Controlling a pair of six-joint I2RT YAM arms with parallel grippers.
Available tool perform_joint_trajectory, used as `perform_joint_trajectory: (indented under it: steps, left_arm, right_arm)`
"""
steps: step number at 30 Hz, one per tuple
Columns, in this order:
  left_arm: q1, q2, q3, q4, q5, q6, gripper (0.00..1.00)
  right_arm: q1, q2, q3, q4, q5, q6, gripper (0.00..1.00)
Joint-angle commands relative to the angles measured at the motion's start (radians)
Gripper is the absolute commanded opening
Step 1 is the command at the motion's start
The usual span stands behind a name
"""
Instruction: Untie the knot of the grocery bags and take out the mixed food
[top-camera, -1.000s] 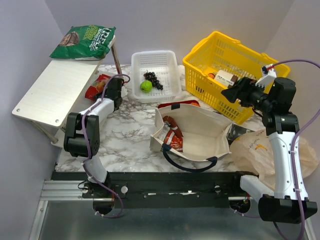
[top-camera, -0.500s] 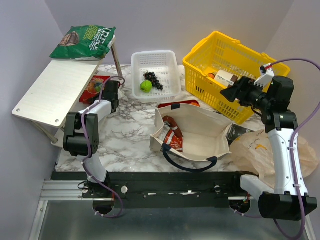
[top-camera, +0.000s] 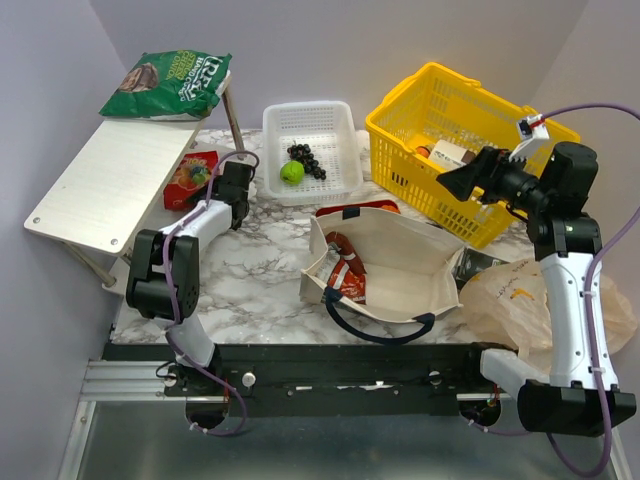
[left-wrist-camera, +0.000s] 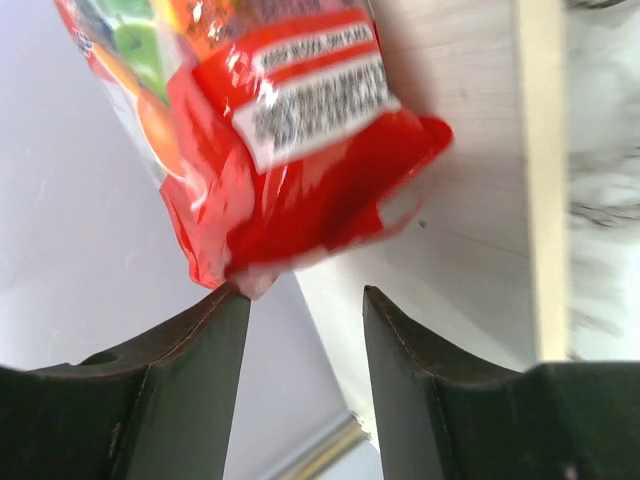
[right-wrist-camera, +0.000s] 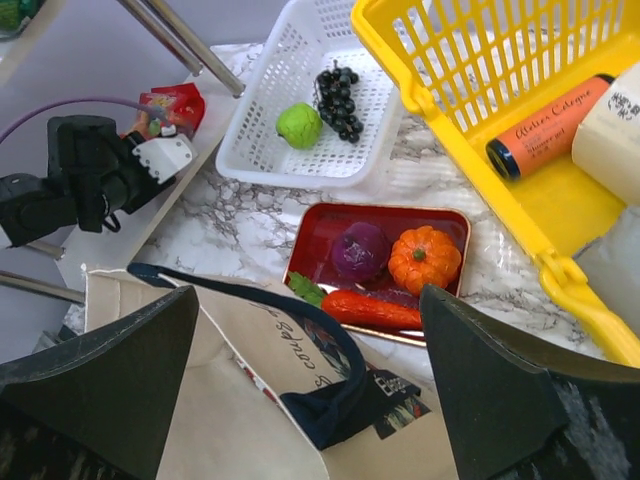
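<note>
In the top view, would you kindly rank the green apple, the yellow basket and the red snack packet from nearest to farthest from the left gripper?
1. The red snack packet, just beyond the left gripper, at the table's left.
2. The green apple, in the white tray further right.
3. The yellow basket, at the far right.

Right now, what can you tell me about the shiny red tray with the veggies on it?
The shallow red rectangular tray looks like glossy plastic, with rounded corners and a low raised rim. It lies flat on the marble table, between the white lattice basket and the beige canvas tote, whose edge hides part of its near side. On it rest a purple onion, a ribbed orange fruit and a carrot with a green top.
</note>
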Motion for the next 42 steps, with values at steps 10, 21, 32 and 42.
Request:
perform_joint_trajectory:
  steps: [10, 21, 32, 42]
  left_arm:
    - [-0.145, -0.267, 0.055, -0.358, 0.144, -0.258, 0.59]
    - [-0.352, -0.341, 0.280, -0.464, 0.493, -0.355, 0.61]
    - [-0.398, -0.364, 0.453, -0.185, 1.133, -0.927, 0.89]
    - [-0.390, -0.198, 0.719, -0.490, 0.960, -0.852, 0.99]
  right_arm:
    - [-0.007, 0.084, 0.066, -0.017, -0.062, -0.075, 1.00]
    - [-0.007, 0.050, 0.068, -0.098, -0.048, -0.159, 1.00]
    - [0.291, -0.054, 0.088, -0.330, 0.319, -0.670, 0.99]
    - [0.585, 0.035, 0.323, -0.585, 0.125, -0.897, 0.98]
